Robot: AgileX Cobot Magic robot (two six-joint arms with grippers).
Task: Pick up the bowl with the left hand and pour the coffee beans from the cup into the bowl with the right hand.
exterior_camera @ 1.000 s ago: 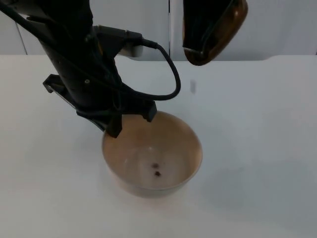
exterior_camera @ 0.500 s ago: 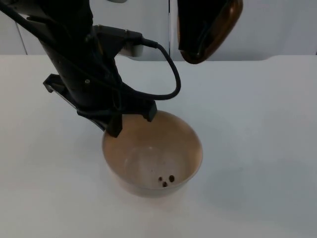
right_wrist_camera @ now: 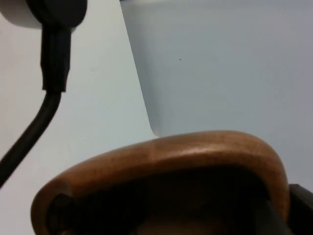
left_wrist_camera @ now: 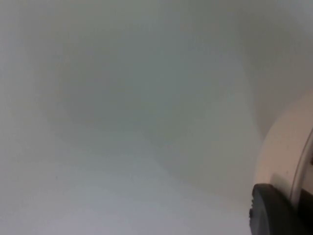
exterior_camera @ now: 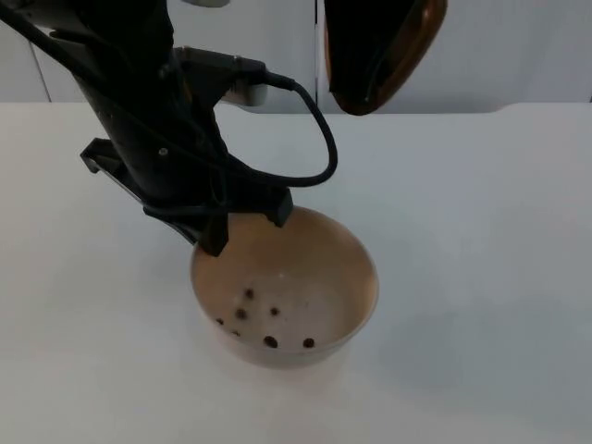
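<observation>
Left end effector (exterior_camera: pixel 215 231) is gripping the bowl (exterior_camera: pixel 319 268) by its rim, on the side nearer the wall, one finger inside and one outside; in the left wrist view a black fingertip (left_wrist_camera: pixel 274 210) is sitting against the bowl's pale outer wall (left_wrist_camera: pixel 283 152). Bowl is sitting around mid-bench (exterior_camera: pixel 481 277), can't tell if it's lifted or resting. Beans (exterior_camera: pixel 270 341) are lying scattered in the bowl's bottom, approx six, mostly toward the near side.

Right end effector is holding the brown cup (exterior_camera: pixel 407 46) up high over the bowl and well apart from it; its grip on the cup is closed. Cup is tilting with its mouth facing down & toward the bowl. In the right wrist view the cup's wooden rim (right_wrist_camera: pixel 186 152) is curving over a dark interior
</observation>
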